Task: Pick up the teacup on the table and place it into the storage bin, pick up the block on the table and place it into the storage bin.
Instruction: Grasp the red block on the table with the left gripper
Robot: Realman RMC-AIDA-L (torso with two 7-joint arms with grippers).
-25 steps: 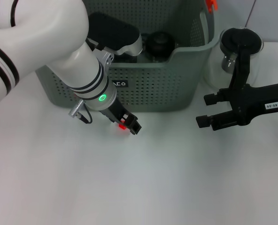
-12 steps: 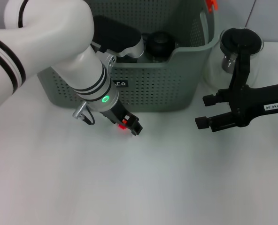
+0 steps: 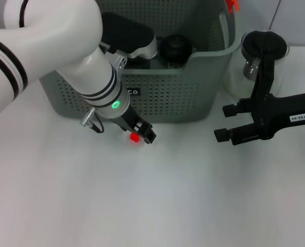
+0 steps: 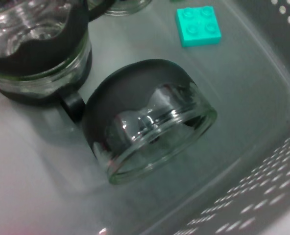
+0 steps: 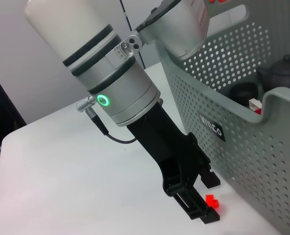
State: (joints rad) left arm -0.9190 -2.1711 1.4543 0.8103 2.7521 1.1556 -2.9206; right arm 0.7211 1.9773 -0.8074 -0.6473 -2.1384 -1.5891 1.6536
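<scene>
A small red block [image 3: 134, 138] [image 5: 212, 201] lies on the white table just in front of the storage bin [image 3: 183, 98] [image 5: 243, 147]. My left gripper [image 3: 143, 135] [image 5: 209, 199] is down at the table, open, with the block between its fingertips; I cannot tell if they touch it. A dark glass teacup [image 4: 145, 117] lies on its side on the bin's floor. My right gripper [image 3: 225, 121] hangs open and holds nothing, to the right of the bin.
Inside the bin are another dark glass cup [image 4: 37, 49], a teal block [image 4: 198, 25] and a dark round pot [image 3: 174, 47]. A glass pitcher with a black handle [image 3: 265, 49] stands behind my right arm. The table's near half is bare white.
My left wrist has turned and shifted slightly, and the red block now shows more plainly on the table beside the fingers. The right arm has stayed put.
</scene>
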